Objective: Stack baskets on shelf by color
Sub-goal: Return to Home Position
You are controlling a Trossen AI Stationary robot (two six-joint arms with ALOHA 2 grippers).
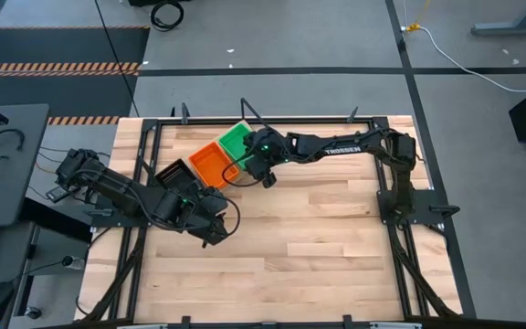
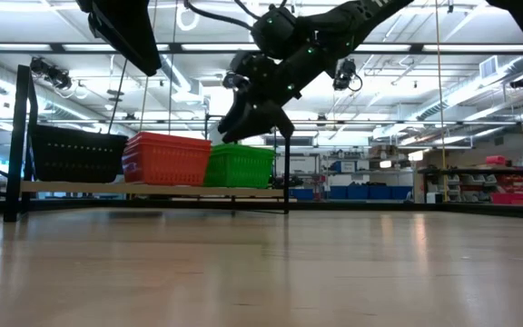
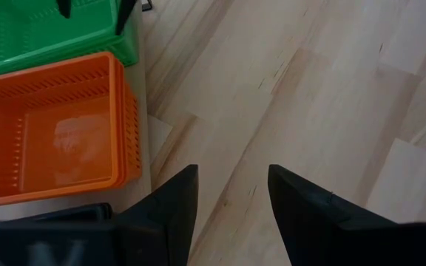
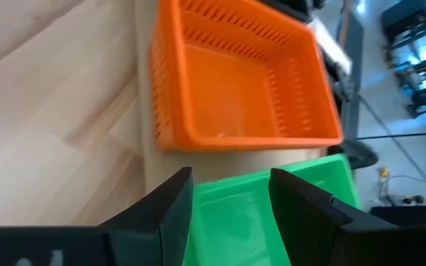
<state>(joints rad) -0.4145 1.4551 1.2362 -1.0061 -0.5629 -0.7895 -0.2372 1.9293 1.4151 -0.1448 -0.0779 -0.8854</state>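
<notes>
Black baskets (image 2: 75,154), orange baskets (image 2: 166,159) and green baskets (image 2: 241,166) were stacked abreast on the shelf (image 2: 152,189) at the counter's (image 2: 261,272) far edge. The right hand (image 4: 231,181), spread and empty, was held just above the green baskets, whose rim could be snagged on withdrawal. The left hand (image 3: 231,181), likewise spread and empty, was beside the shelf.

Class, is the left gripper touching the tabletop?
Apart. The low view shows the left gripper hanging high above the tabletop, with open room background between them.
</notes>
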